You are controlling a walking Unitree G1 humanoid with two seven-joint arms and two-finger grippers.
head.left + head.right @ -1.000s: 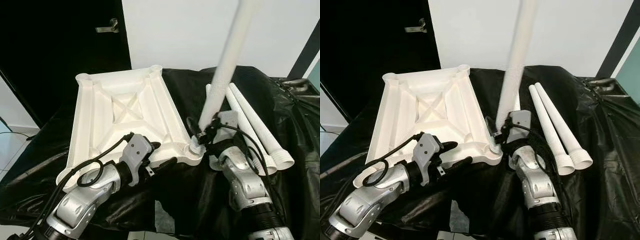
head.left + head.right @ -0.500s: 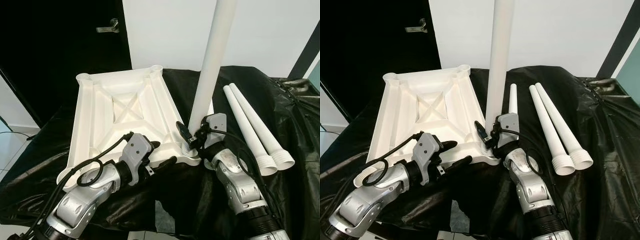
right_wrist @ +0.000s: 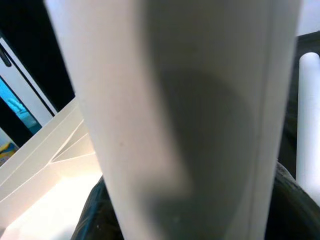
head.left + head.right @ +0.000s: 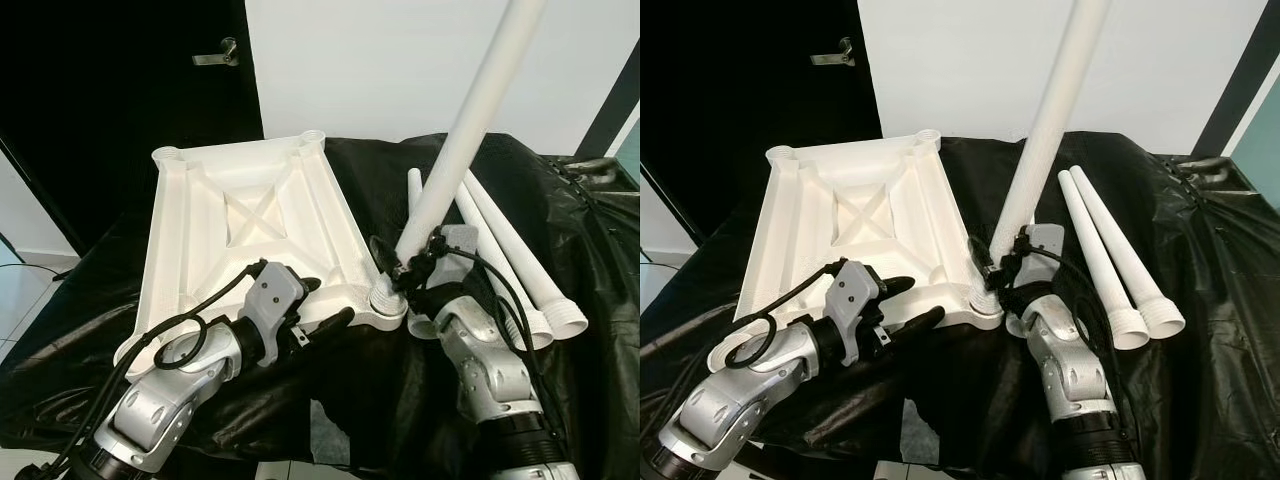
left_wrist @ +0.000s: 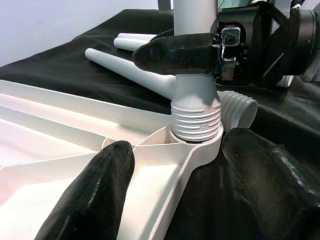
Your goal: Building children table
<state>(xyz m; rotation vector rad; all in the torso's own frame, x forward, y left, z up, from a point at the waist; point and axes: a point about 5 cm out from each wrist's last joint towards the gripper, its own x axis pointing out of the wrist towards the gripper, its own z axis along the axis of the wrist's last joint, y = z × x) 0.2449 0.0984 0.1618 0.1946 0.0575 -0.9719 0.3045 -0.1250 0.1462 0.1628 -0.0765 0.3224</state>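
A white tabletop (image 4: pixel 245 230) lies upside down on a black cloth. At its near right corner socket (image 5: pixel 197 145) stands the threaded end (image 5: pixel 196 117) of a long white leg (image 4: pixel 465 140), which tilts up and to the right. My right gripper (image 4: pixel 400 268) is shut on the leg just above the threads. My left gripper (image 4: pixel 325 303) is open and straddles the tabletop's near edge beside that corner, one finger (image 5: pixel 95 200) inside the rim and the other (image 5: pixel 270 175) outside over the cloth.
Two spare white legs (image 4: pixel 1110 250) lie side by side on the cloth to the right, and a third (image 4: pixel 413 190) lies behind the held one. A black door with a handle (image 4: pixel 215 55) stands at the back left. The crumpled cloth (image 4: pixel 560 400) drapes over the table's edges.
The held leg stood upright half a second ago and now leans to the right again, its threaded end still at the corner socket. My left gripper has hardly moved.
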